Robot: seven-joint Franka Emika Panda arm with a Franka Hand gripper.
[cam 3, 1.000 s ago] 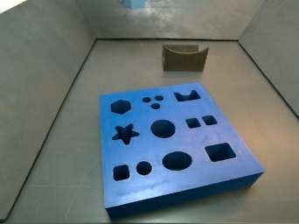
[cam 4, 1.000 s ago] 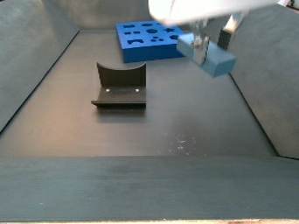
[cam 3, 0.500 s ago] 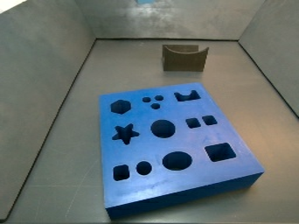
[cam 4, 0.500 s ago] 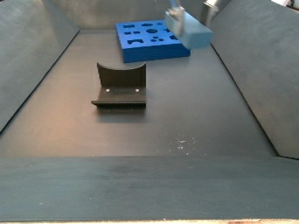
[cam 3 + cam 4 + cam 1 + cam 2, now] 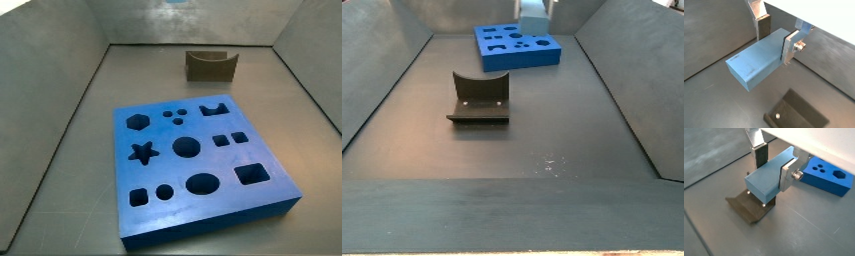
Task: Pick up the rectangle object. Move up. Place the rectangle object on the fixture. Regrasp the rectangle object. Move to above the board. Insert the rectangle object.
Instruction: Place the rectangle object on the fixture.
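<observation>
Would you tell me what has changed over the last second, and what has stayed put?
The gripper, still shut on the rectangle object, has carried it up and away across a side view, from right of the fixture towards the far end by the board; the object now shows at that view's top edge. It let go of nothing. Fixture and board have not moved.

Lab test rig — grey-walled bin, fixture
</observation>
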